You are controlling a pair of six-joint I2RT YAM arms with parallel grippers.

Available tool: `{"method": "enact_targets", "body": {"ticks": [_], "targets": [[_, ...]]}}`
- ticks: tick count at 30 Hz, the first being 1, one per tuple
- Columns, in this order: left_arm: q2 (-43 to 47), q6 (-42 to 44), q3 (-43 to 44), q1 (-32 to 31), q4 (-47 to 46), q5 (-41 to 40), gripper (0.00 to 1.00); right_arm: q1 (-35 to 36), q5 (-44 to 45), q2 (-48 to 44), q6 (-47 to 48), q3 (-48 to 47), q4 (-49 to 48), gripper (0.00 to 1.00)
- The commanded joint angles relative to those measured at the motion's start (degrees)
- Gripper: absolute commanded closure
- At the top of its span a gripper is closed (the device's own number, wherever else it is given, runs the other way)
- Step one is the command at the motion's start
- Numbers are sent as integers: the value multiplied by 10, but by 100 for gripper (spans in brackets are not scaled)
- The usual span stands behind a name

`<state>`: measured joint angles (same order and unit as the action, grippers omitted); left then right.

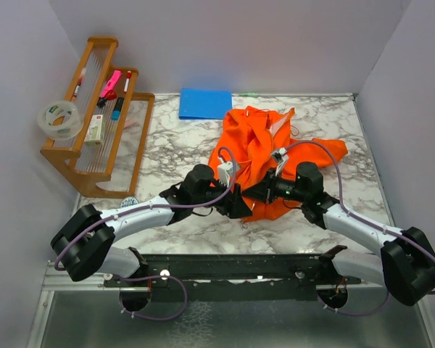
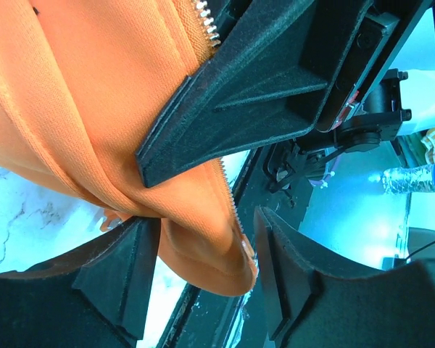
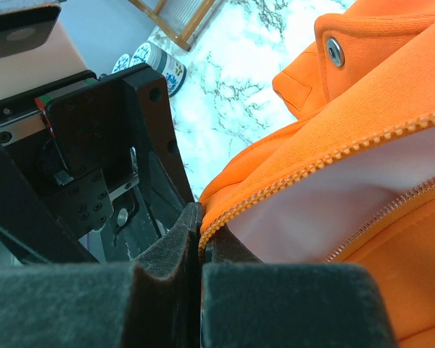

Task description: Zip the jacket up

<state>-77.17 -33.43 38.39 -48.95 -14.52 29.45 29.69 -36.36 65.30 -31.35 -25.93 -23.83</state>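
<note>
**Table** (image 1: 174,145): white marble-patterned top with grey veining. We list everything below as lying on it or beside it.

**Jacket** (image 1: 257,145): bright orange knit fabric, crumpled in a heap right of centre, from the far middle of the table down to the two end effectors. We see it lying open, with pale pink lining showing in the right wrist view (image 3: 326,210). The near hem is drawn together where the end effectors meet (image 2: 72,94).

**Wooden rack** (image 1: 101,41): stepped, at the far left of the table, holding pens and small items.

**Blue rectangle** (image 1: 205,104): flat, at the far edge, just beside the jacket's far-left corner.

**Right end effector** (image 3: 201,290): pads pressed together, pinching the jacket's front edge. The zipper tape runs out from between them. From above we place it at the jacket's near hem (image 1: 257,194).

**Left end effector** (image 2: 203,268): fingers spread. The hem's lowest fold hangs between them, brushing the left pad and clear of the other. It sits just left of its partner (image 1: 239,204).

**Tape roll** (image 1: 59,119): clear, on the rack's left.

**Zipper teeth** (image 3: 312,170): light-coloured rows, two separate strips, unjoined.

**Snap stud** (image 3: 335,51): metal, on an orange flap.
</note>
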Motion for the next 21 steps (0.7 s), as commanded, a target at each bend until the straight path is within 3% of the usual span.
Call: {"method": "enact_targets", "body": {"ticks": [1, 4, 16, 18, 21], "targets": [[-2, 0, -5, 3, -18, 24, 42, 5, -24, -8, 20, -14, 8, 99], [-2, 1, -5, 4, -18, 25, 47, 5, -26, -8, 21, -14, 8, 100], [-1, 6, -9, 4, -22, 34, 90, 5, -36, -11, 25, -17, 0, 99], [-6, 7, -7, 4, -25, 42, 92, 5, -42, -9, 23, -20, -8, 100], [-11, 9, -5, 4, -24, 51, 81, 5, -52, -7, 26, -25, -12, 99]]}}
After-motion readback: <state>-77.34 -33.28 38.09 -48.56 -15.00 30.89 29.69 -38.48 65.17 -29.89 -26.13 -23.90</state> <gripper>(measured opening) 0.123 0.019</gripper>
